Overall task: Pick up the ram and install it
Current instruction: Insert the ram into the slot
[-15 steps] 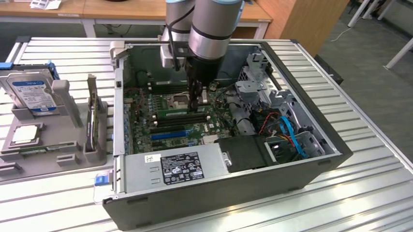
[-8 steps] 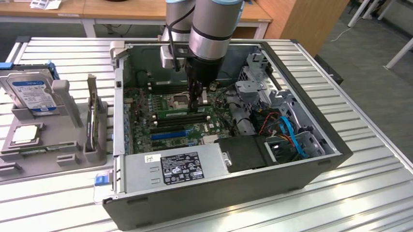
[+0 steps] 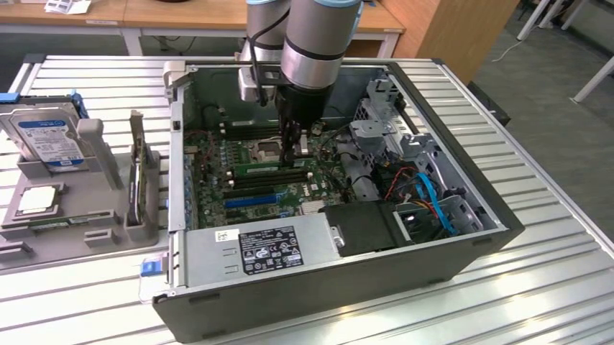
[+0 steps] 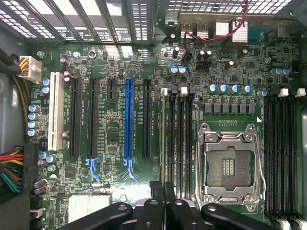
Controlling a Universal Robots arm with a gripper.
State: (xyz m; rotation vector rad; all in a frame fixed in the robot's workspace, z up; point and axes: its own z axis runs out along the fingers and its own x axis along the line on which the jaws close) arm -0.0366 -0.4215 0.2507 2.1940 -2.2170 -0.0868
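Inside PC case (image 3: 384, 291), you see gripper (image 4: 163, 188), jaws pressed together, near green ram (image 3: 269, 172) at 6 o'clock of CPU socket (image 3: 267, 149).

Ribbed metal tabletop (image 3: 537, 287), light wooden desks (image 3: 192, 14) behind, grey floor (image 3: 547, 86) toward the exterior view's right.

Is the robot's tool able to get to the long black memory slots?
Probably yes: the case is open and the tool hangs right above the memory slots, with nothing seen between.
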